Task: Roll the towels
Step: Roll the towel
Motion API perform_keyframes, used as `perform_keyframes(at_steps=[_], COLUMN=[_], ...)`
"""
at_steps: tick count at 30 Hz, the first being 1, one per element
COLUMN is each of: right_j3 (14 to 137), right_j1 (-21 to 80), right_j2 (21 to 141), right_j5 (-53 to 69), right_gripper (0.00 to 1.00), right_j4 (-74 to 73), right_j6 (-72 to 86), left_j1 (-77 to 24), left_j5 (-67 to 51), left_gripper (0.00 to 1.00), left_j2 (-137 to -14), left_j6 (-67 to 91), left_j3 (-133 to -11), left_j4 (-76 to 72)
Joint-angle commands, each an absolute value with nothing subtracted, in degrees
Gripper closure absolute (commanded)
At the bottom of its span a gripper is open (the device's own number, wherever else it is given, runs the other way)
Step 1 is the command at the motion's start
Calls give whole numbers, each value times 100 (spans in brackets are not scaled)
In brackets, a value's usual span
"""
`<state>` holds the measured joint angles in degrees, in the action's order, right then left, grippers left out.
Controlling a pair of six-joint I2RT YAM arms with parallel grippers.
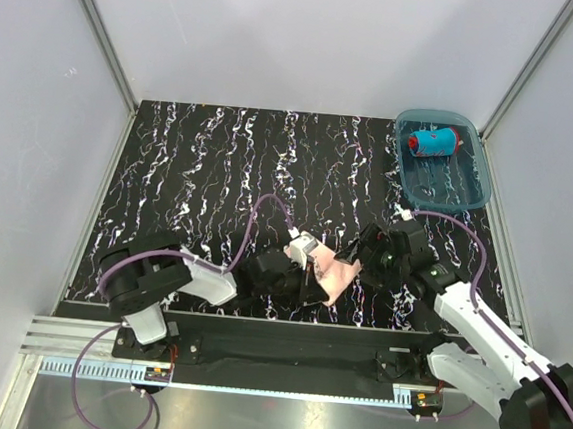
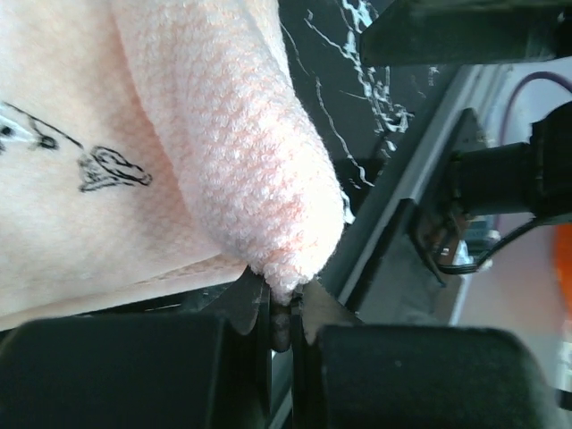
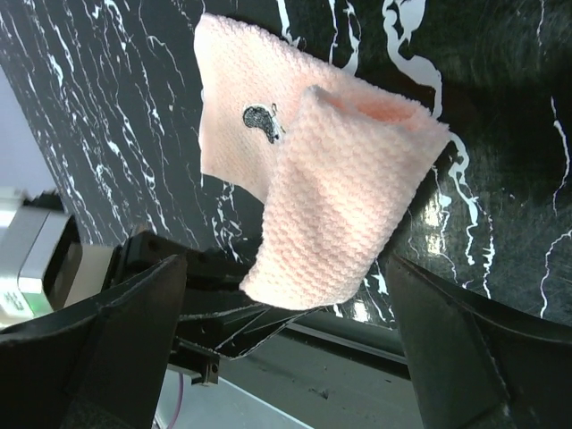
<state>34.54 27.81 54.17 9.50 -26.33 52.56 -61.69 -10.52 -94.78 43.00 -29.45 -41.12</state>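
Within left claw [image 2: 288, 323], towel [image 2: 223, 170] corner hidden.

The peach-pink towel [image 2: 223, 179] fills the left and centre of the view, one part lying flat with a small black stitched mark [image 2: 112, 168], the other curled into a thick fold. The left gripper [image 2: 281, 308] pinches the tip of that fold between its closed black fingers [image 2: 134, 375]. Right of the towel the black marbled table [image 2: 331, 80] runs to its edge, with a purple cable [image 2: 527, 85] beyond.

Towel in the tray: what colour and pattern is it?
The towel is bright blue with red patches and a red end; the top external view shows it best.
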Motion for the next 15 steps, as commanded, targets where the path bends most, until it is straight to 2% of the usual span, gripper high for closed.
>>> perform_keyframes(at_steps=[1, 8, 15], right_j3=[3253, 2628, 2444], right_j1=[2804, 2804, 2804], right_j2=[5160, 5010, 5334], right_j5=[1186, 1292, 1231], right_gripper=[0, 0, 0], right_j4=[-2312, -1820, -1539], right_j6=[5388, 5528, 5458], left_j1=[-6065, -5687, -5608], left_j5=[-1695, -2311, -2373], left_gripper=[100, 100, 100], left_j2=[-9790, -10695, -10819], left_j6=[5043, 6099, 6205], left_j3=[-2874, -2593, -2496], left_j4=[-5438, -7328, -7497])
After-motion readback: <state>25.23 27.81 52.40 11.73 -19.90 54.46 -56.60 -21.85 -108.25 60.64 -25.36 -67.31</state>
